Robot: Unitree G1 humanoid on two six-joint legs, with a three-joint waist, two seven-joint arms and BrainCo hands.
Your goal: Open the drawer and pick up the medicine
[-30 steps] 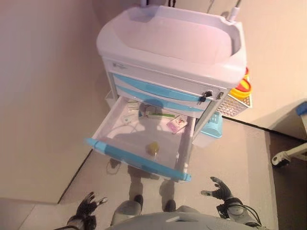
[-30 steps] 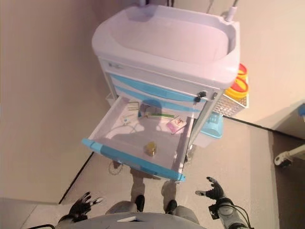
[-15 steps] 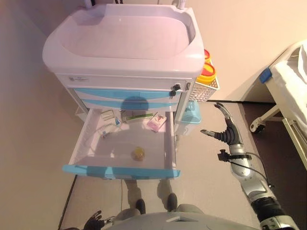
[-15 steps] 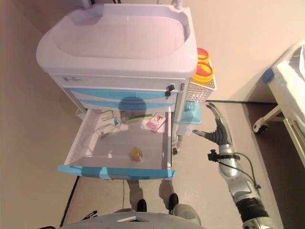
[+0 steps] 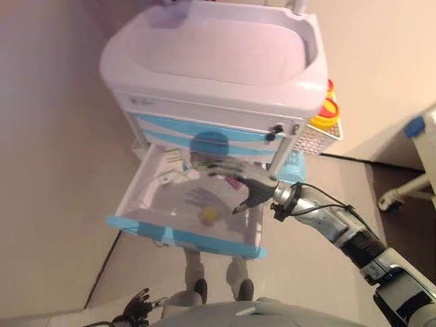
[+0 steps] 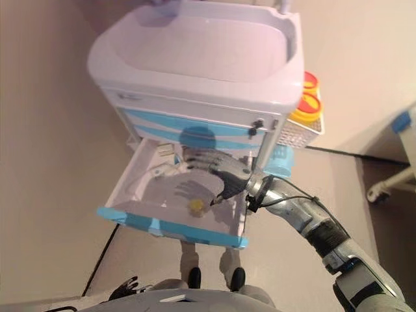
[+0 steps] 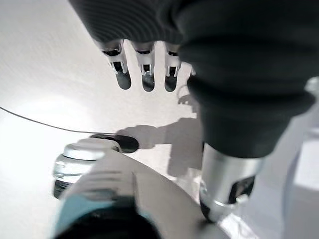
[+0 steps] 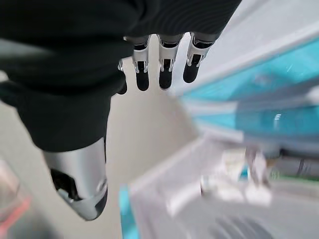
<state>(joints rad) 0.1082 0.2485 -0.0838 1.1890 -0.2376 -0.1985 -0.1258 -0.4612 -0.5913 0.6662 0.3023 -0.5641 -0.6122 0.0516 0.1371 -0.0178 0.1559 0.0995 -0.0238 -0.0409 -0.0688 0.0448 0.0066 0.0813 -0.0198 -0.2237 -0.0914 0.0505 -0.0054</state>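
Note:
The white and blue medical cart (image 5: pixel 211 48) has its lower drawer (image 5: pixel 184 237) pulled out. A small yellow medicine item (image 5: pixel 209 214) lies near the drawer's front; it also shows in the right eye view (image 6: pixel 195 205). Small boxes and packets (image 5: pixel 174 161) lie at the drawer's back. My right hand (image 5: pixel 246 182) hovers open over the drawer's right half, fingers spread, just above and right of the yellow item, holding nothing. Its fingers (image 8: pixel 164 69) look straight in the right wrist view. My left hand (image 5: pixel 139 302) hangs low by the floor, open and empty.
Yellow containers (image 5: pixel 325 109) sit in a white basket (image 5: pixel 313 139) on the cart's right side, above a light blue bin (image 5: pixel 294 167). A wall runs along the left. A bed frame with a wheel (image 5: pixel 409 187) stands at the right.
My right arm has swung from beside the cart to over the open drawer, still open. The camera has shifted too. The drawer's contents have not moved.

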